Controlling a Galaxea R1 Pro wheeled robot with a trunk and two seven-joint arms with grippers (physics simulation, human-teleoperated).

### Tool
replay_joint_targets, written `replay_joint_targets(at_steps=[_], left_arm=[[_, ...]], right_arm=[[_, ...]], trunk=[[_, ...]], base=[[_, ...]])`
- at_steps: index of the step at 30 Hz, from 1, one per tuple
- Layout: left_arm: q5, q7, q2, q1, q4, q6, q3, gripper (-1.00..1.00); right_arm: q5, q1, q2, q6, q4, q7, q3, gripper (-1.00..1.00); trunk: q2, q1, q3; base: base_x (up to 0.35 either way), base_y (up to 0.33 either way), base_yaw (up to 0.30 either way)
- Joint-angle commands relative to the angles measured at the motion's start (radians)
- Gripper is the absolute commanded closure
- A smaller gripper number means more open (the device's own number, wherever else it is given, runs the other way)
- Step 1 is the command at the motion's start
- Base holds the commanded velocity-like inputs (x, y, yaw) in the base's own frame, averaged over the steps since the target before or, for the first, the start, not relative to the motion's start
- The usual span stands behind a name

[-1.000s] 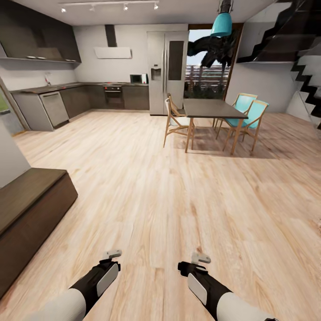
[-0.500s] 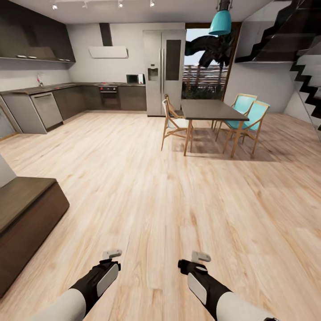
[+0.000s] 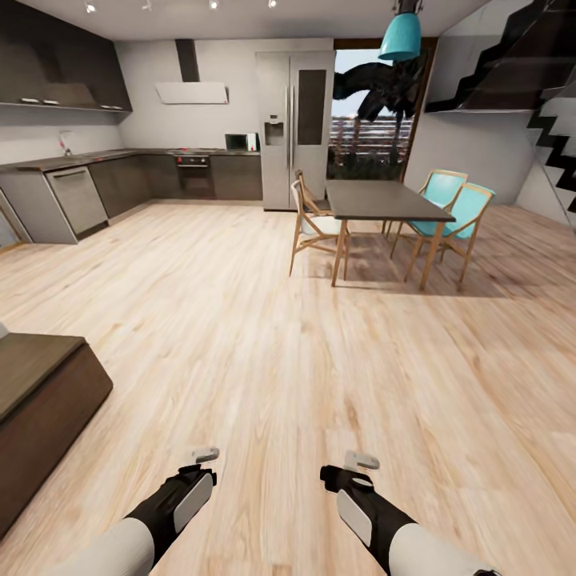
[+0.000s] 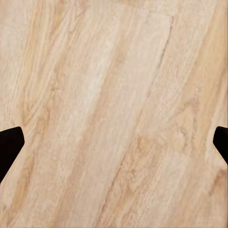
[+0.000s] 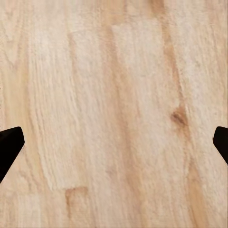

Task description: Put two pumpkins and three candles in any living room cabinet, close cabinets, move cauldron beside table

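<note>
left gripper [image 3: 202, 457] and right gripper [image 3: 362, 462] low over plank floor [image 3: 264, 336], jaws wide apart, both empty, dark cabinet [image 3: 40, 400] at left, dining table [image 3: 384, 200] ahead

Lighting: bright, even, soft throughout. Sources: small ceiling spotlights [image 3: 212, 5] at the top edge, and daylight through the tall window [image 3: 372, 120] at the far wall. Shadows: a soft dark patch on the plank floor [image 3: 264, 352] under the dining table [image 3: 384, 200] and chairs; faint shading under both forearms. Glare: a pale sheen on the refrigerator [image 3: 294, 120] doors; none on the floor. Distortion: wide-angle stretch, with walls and staircase [image 3: 544, 96] leaning at the edges. Sharpness: head view slightly soft, the far kitchen blurred in detail. Wrist views: flatly lit wood grain, mildly blurred, fingertips rendered as plain black shapes at both sides.
</note>
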Motion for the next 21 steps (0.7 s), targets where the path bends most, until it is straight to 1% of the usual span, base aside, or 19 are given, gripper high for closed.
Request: replay_joint_targets(at_steps=[1,18,21], left_arm=[[0.004,0.007,0.001,-0.001,-0.002,0.005,-0.006,-1.0],[0.004,0.007,-0.005,-0.001,-0.002,0.005,-0.006,-1.0],[0.004,0.007,-0.006,-0.001,-0.002,0.005,-0.006,-1.0]], right_arm=[[-0.005,-0.001,-0.001,0.004,-0.002,-0.008,0.008,-1.0],[-0.005,-0.001,-0.001,0.004,-0.003,-0.008,0.009,-1.0],[-0.005,-0.001,-0.001,-0.008,-0.003,-0.008,0.009,-1.0]], trunk=[[0.0,0.001,-0.001],[0.0,0.001,-0.001],[0.0,0.001,-0.001]], base=[[0.329,0.0,0.0],[0.328,0.0,0.0],[0.323,0.0,0.0]])
